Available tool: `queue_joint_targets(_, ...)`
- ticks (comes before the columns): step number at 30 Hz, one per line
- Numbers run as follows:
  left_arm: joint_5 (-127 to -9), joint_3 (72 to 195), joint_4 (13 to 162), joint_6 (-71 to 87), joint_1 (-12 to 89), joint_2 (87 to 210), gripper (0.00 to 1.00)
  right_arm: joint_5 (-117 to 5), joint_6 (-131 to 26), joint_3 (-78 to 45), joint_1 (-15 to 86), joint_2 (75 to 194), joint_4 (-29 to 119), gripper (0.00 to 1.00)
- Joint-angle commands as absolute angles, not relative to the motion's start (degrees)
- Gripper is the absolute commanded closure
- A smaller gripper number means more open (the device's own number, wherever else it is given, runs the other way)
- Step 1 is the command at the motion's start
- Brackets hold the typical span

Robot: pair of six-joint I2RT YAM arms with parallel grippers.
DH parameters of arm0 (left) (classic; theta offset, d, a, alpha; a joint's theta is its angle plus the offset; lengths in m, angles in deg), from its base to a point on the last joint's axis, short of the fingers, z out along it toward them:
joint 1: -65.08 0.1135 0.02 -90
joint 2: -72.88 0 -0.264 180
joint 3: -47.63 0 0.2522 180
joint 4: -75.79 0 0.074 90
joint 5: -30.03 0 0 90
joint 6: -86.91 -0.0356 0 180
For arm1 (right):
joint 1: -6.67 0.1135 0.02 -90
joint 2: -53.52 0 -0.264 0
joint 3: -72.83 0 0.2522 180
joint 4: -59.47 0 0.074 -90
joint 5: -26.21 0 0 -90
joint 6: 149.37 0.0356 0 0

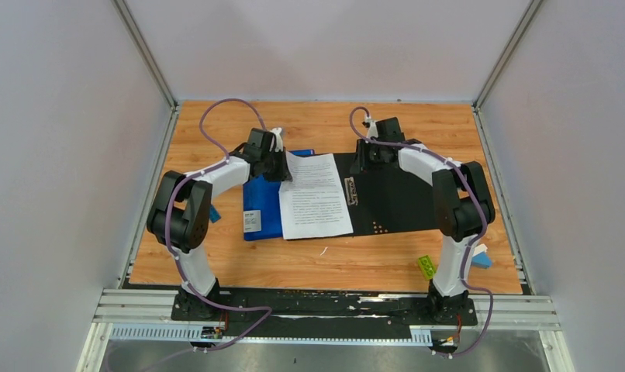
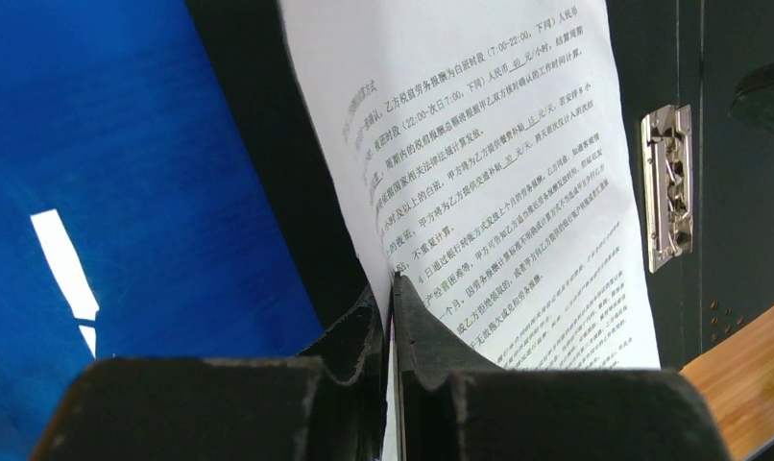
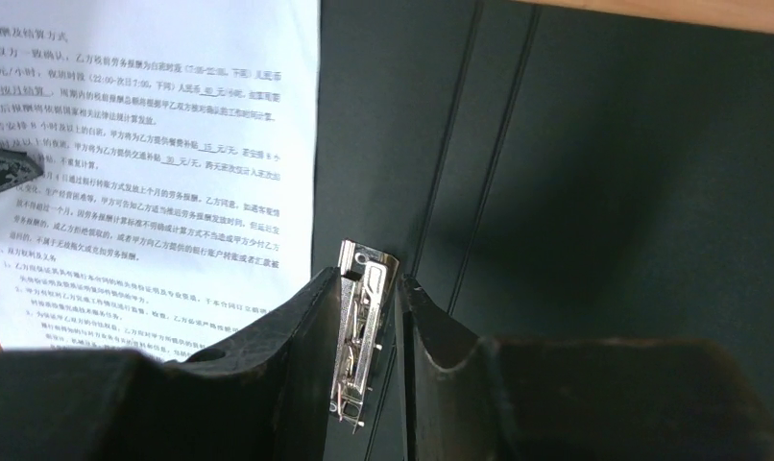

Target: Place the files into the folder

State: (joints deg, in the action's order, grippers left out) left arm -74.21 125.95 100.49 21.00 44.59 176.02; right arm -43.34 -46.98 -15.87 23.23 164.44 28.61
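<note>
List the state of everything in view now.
paper sheet: lying over the open folder, left edge pinched.
folder: open flat, black inside up.
metal clip: not gripped; open or shut unclear.
left gripper: shut on paper sheet.
right gripper: closing on metal clip.

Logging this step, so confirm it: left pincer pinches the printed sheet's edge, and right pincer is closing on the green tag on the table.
One error: the right pincer's target. The right wrist view shows the right pincer closing around the folder's metal clip instead. The rest stands: the left pincer pinches the printed sheet at its edge.
</note>
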Motion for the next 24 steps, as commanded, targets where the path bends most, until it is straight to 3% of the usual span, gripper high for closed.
queue_joint_targets(1,-73.5,129.0,99.1,19.0,44.7,177.6,0.87,-40.7,-51.8,-21.9,23.5,166.8,24.4,0.72)
queue_joint_targets(24,-72.3,130.0,101.1,17.6,44.8,179.2,0.69,-38.9,-54.4,-25.3,23.5,173.1,20.8,0.86)
